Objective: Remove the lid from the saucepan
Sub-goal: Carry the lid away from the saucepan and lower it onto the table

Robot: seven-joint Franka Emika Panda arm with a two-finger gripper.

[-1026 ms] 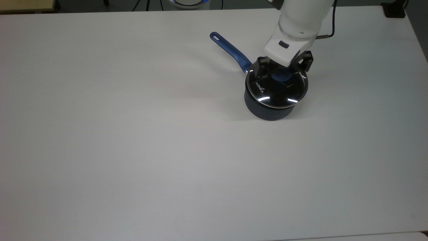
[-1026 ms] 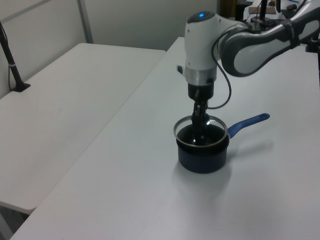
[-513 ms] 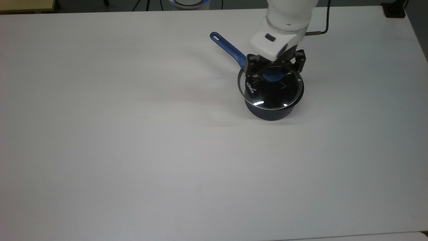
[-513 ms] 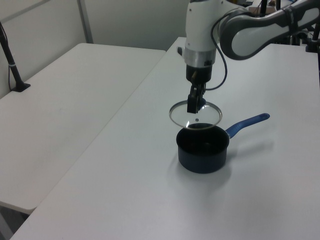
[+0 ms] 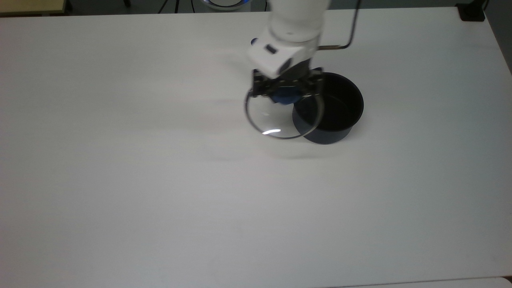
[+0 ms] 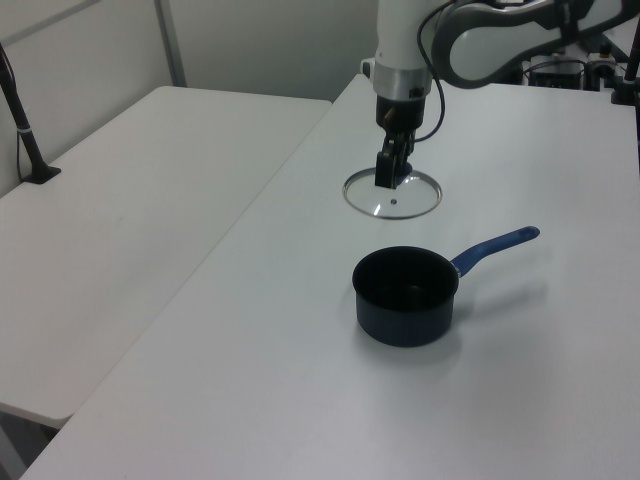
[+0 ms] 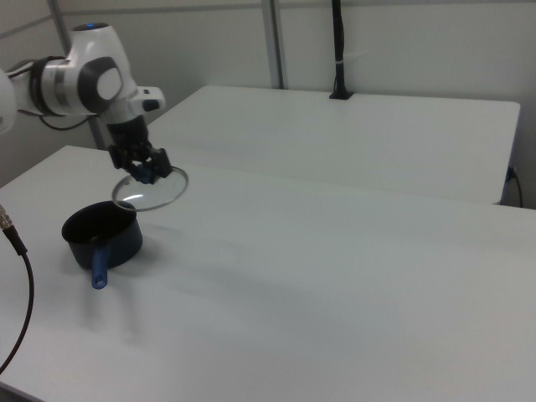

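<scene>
White table (image 5: 160, 180), gripper (image 5: 285, 90) lifts lid (image 5: 276, 120)

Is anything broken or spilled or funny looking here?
Nothing is broken or spilled. The lid hangs in the air, held by its blue knob in the tool, off the saucepan. The saucepan sits upright and open on the white table.

Lighting: even, diffuse, overhead; bright room, cool white cast. Table (image 5: 160, 200): pale and washed out, faint soft shading across the top view's upper part. Shadows: weak, soft-edged; a pale smudge under the lid (image 5: 276, 120), a slightly darker one beside the saucepan (image 6: 405, 298). Glare: one small white arc on the lid's glass. Blur: arm and gripper (image 5: 285, 89) smeared in the top view. Side views softer, grainy.
</scene>
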